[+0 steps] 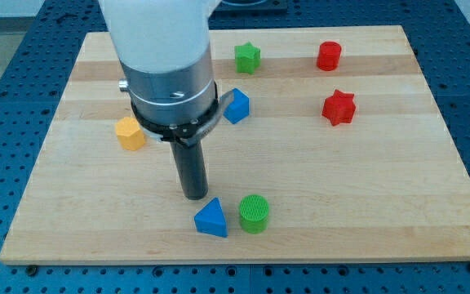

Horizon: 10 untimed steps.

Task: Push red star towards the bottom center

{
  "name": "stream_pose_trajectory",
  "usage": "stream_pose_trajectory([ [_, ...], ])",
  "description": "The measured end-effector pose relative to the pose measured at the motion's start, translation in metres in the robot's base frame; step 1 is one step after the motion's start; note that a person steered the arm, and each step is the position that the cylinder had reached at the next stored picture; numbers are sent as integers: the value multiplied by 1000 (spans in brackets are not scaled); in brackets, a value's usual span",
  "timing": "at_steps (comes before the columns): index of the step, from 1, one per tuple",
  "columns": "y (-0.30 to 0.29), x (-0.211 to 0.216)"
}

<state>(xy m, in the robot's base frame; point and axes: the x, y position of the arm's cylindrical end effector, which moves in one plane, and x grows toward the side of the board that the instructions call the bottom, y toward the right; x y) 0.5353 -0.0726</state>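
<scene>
The red star point(339, 107) lies on the wooden board point(357, 188) at the view's right, upper half. My tip point(195, 196) rests on the board at the lower middle, far to the left of and below the red star. A blue triangle point(212, 219) lies just below and right of my tip, close to it but apart. A green cylinder point(254, 214) stands right of the blue triangle.
A red cylinder point(329, 56) and a green star point(247, 57) sit near the board's top edge. A blue block point(236, 105) lies beside the arm's body. An orange block point(130, 133) lies at the left. The arm's large housing point(163, 57) hides the upper-left middle.
</scene>
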Motion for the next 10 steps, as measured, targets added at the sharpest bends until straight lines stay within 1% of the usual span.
stream_pose_trajectory([
  [1,-4,6],
  [2,22,0],
  [4,191,-10],
  [5,263,-46],
  [6,299,-82],
  [7,301,-132],
  [8,275,-159],
  [9,215,-159],
  [10,163,-143],
])
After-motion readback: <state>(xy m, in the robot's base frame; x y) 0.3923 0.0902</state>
